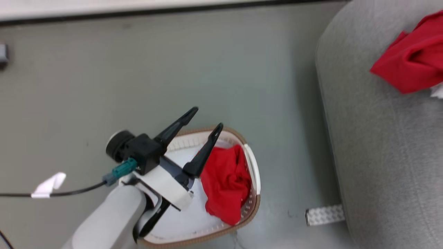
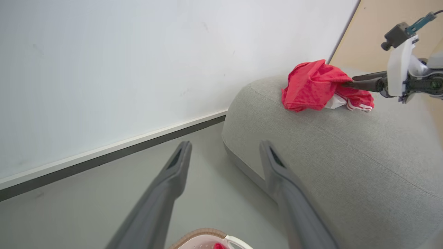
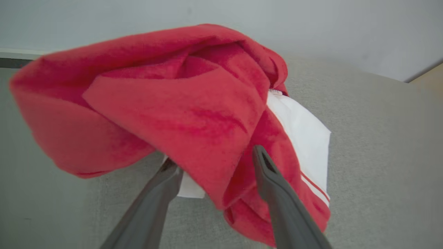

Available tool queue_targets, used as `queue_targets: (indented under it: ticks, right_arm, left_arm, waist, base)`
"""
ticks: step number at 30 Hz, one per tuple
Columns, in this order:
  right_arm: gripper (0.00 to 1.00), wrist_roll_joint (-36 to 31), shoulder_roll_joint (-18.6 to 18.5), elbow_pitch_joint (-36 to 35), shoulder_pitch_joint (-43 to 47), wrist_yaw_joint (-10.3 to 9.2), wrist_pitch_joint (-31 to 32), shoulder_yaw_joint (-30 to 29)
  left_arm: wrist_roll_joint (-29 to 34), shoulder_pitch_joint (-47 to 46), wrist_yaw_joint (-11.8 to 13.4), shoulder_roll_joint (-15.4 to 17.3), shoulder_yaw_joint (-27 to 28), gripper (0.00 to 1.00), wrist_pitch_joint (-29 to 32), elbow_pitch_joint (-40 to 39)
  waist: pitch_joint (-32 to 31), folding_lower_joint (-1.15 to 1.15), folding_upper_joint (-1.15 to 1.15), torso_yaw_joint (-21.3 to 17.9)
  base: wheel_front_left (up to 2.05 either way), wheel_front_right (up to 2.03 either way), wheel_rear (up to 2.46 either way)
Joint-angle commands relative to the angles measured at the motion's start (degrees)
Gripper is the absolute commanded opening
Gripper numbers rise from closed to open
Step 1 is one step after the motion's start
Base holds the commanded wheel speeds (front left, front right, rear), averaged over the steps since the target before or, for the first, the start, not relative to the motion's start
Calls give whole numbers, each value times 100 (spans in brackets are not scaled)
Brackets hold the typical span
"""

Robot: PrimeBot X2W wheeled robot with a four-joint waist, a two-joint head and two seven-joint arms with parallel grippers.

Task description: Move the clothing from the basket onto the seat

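Observation:
The white basket (image 1: 242, 135) with its tan rim stands on the floor, and one red piece of clothing (image 1: 226, 180) lies crumpled in its right half. My left gripper (image 1: 208, 117) hovers open over the basket's far left side, holding nothing; in its own view its fingers (image 2: 225, 148) point at the floor beside the seat (image 2: 346, 162). Another red-and-white piece of clothing (image 2: 315, 86) lies bunched on the grey seat (image 1: 380, 155). My right gripper (image 3: 214, 159) is open at that piece (image 3: 173, 103), fingers spread with loose fabric draped between them.
A white wall with a dark baseboard (image 2: 104, 160) runs behind the grey floor. A black cable with a white tape tag (image 1: 48, 186) trails at the left. A small perforated metal foot (image 1: 325, 214) sticks out under the seat, close to the basket.

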Motion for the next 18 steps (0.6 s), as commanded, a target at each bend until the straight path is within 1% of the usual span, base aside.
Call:
queue_targets:
  ticks: [1, 3, 7, 11, 14, 15, 18]
  right_arm:
    - [100, 176, -206, -94, 185, -14, -24, 177]
    - [100, 434, -317, -259, 352, -13, -60, 465]
    - [100, 1036, -467, -763, 663, -14, -249, 853]
    - [100, 1548, -433, -1411, 1095, -13, -447, 1186]
    - [100, 1736, -420, -1911, 1513, -14, -631, 1326]
    - [100, 1833, -352, -2091, 1679, -13, -695, 1344]
    - [100, 1978, -244, -2568, 2168, -14, -973, 1202]
  left_arm:
    - [-84, 161, 34, -40, 43, 100, -23, 88]
    - [-146, 287, 100, -92, 100, 100, -45, 174]
    - [-206, 584, 231, -177, 296, 100, -58, 356]
    - [-270, 890, 364, -269, 576, 100, -59, 440]
    - [-268, 1149, 472, -319, 838, 100, -61, 501]
    - [-236, 1235, 520, -328, 935, 100, -61, 510]
    - [-83, 1502, 679, -339, 1205, 100, -61, 546]
  waist:
    - [-525, 0, 0, 30]
    - [-801, 0, 0, 66]
    - [-1381, 0, 0, 150]
    - [-1895, 0, 0, 307]
    - [-2258, 0, 0, 455]
    - [-2362, 0, 0, 502]
    - [-2628, 0, 0, 655]
  base:
    - [0, 0, 0]
    - [0, 0, 0]
    - [0, 0, 0]
    - [0, 0, 0]
    - [0, 0, 0]
    - [0, 0, 0]
    - [0, 0, 0]
